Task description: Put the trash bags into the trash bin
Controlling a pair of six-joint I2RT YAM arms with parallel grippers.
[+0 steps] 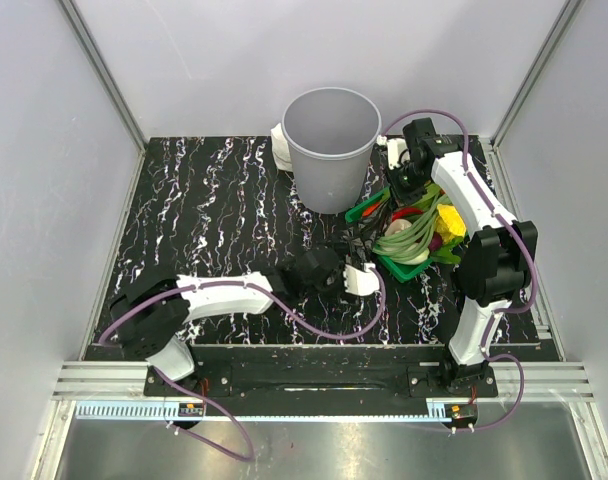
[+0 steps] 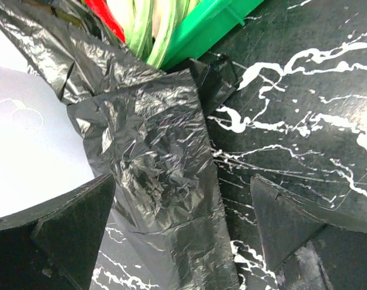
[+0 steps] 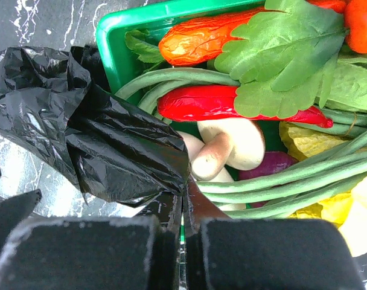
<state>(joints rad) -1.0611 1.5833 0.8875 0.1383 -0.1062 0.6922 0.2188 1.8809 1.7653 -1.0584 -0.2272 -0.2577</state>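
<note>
Left pincer (image 2: 182, 181) is spread wide and low over the table (image 1: 214, 220), with one finger on each side of the trash bag (image 2: 165, 157) and no grip on it. Right pincer (image 3: 183, 202) is fully closed, its tips nipping a fold of the same black film at a corner of the green basket (image 3: 171, 9). Count: one bag visible, crumpled into a single mass; can't tell if more are folded inside. It hangs from the right pincer, over the left part of the basket and down toward the left pincer, outside the bin. One bin, upright, at the middle of the far edge. One basket of vegetables, just right of the bin, toward the right edge.
</note>
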